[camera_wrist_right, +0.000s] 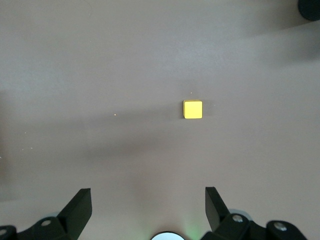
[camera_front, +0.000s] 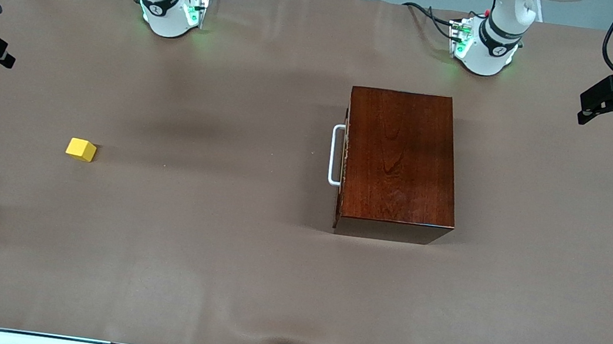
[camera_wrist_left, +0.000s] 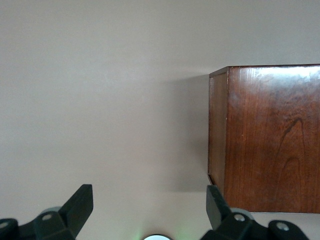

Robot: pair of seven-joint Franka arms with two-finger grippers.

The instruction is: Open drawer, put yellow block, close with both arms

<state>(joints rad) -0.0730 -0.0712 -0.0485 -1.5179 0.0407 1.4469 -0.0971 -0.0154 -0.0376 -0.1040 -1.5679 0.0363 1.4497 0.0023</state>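
Drawer is fully shut inside the one dark wooden box, white handle facing the right arm's end of the desk, so nothing looks started yet: opening, loading and closing are all left. One yellow block sits bare on the desk, well apart from the box, toward the right arm's end. Two arms, both waiting: left tool released beside the box, right tool released, empty, over the block.
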